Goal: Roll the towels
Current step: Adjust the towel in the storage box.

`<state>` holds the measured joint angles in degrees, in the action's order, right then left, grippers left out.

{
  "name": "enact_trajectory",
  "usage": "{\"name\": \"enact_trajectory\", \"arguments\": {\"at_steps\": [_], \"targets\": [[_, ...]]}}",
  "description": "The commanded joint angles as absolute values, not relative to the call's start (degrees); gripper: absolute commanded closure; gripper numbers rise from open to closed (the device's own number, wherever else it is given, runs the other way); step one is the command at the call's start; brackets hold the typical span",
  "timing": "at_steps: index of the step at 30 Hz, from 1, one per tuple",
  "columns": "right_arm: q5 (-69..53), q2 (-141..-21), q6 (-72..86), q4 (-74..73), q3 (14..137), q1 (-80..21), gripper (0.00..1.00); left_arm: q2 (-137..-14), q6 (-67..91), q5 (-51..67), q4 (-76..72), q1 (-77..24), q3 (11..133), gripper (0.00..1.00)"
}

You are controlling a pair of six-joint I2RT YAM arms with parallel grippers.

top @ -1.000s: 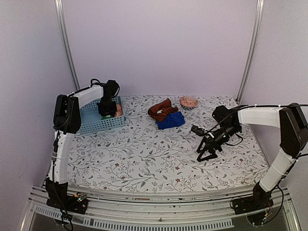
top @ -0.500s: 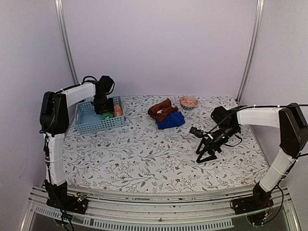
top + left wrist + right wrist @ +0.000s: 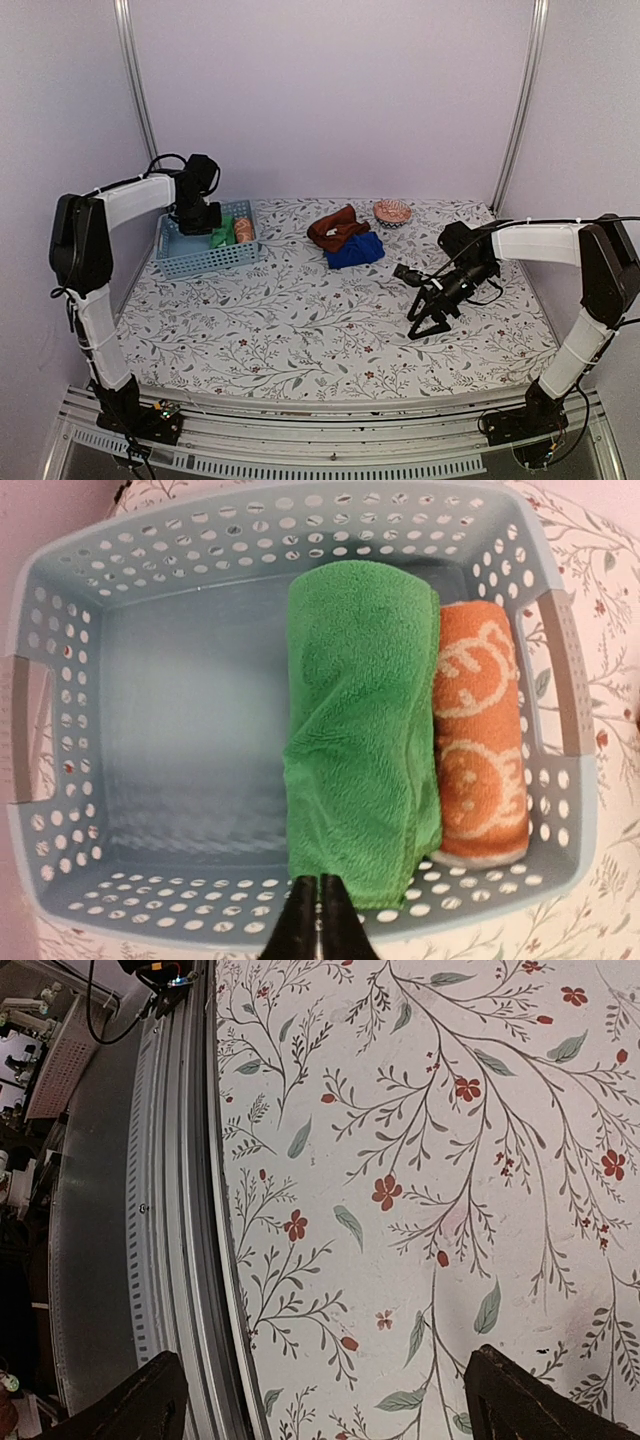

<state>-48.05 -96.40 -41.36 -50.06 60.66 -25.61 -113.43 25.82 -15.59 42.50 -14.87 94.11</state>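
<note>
inside the basket (image 3: 60, 880), the green towel (image 3: 360, 730) and orange towel (image 3: 480, 740) lie touching, just beyond the left gripper (image 3: 318, 900), its fingertips pressed together, empty; the right gripper (image 3: 428, 325) is spread wide, far off.

Light blue slotted basket (image 3: 200, 263) rear left, small bowl (image 3: 392, 212), perhaps patterned, floral tabletop (image 3: 300, 330)

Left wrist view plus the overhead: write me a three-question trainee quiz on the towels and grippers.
1. True or false: the plain green towel lies inside the light blue slotted plastic basket, beside the orange cream-patterned towel.
2. Which towels lie outside the basket? A: the rust-brown towel and the deep blue towel. B: green and orange. C: none.
3. Fill in: the right gripper has its jaws ____.
Key: 1 true; 2 A; 3 open.
</note>
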Motion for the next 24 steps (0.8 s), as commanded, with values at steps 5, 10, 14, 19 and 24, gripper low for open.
{"name": "enact_trajectory", "arguments": {"at_steps": [5,10,14,19,24], "targets": [[-47.73,-97.01,-41.48,-50.20,60.27,-26.19,0.01,-111.40,20.73,-5.67,35.08,-12.53,89.20,1.00],[-47.64,-97.03,-41.48,-50.19,60.21,-26.19,0.01,-116.23,20.17,-5.91,34.86,-12.48,90.95,1.00],[-47.55,-96.86,-41.48,-50.23,60.11,-26.19,0.01,-119.08,20.34,-3.69,34.89,-12.63,92.59,1.00],[-47.38,-97.10,-41.57,-50.10,60.07,-26.19,0.01,-122.35,21.00,-1.52,34.89,-13.32,94.74,1.00],[-47.29,-97.16,-41.56,-50.03,60.11,-26.20,0.01,-123.53,21.03,-0.93,34.89,-14.65,96.77,1.00]]}}
